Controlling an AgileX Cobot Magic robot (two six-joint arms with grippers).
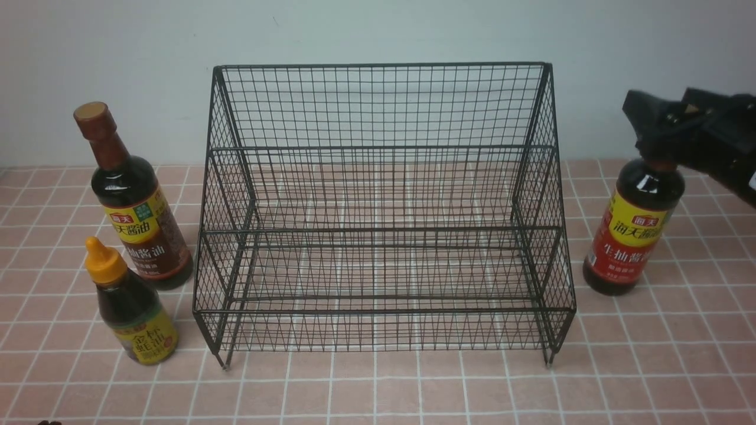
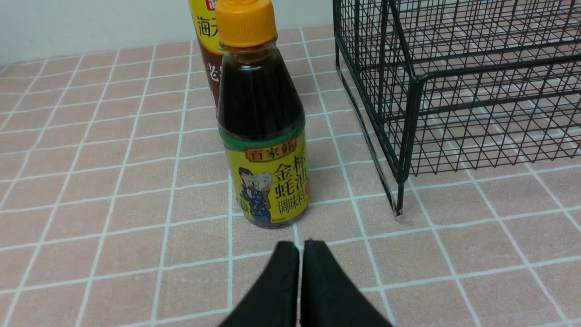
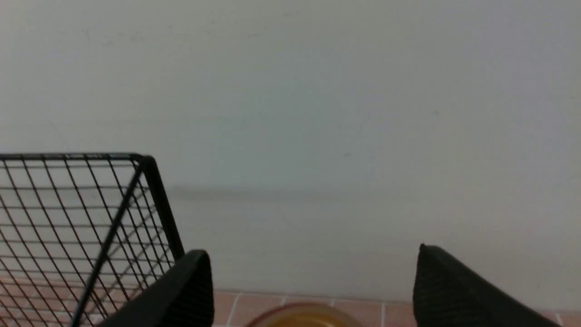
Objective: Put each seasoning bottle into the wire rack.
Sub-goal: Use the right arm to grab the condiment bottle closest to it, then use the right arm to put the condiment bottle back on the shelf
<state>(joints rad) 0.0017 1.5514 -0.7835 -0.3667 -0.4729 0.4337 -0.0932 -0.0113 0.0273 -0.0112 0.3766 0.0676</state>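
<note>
Bottles flank the rack [image 1: 384, 206] on the worktop [image 1: 378, 389]. Red-label bottle [image 1: 635, 230] stands right, its cap [image 3: 304, 318] between the right hand's [image 3: 312, 252] wide-apart fingers. Short bottle [image 2: 265, 136] stands left, just ahead of the left hand [image 2: 299, 249], which is pressed together. Brown-label bottle [image 1: 139, 206] is behind it.

Black wire-mesh rack [image 1: 378, 64]: thin metal, smooth dark coating.
Short dark-sauce bottle with orange cap [image 2: 261, 104]: glossy clear body, smooth plastic cap, shiny label.
Pink tiled tabletop [image 1: 378, 389]: matt.
</note>
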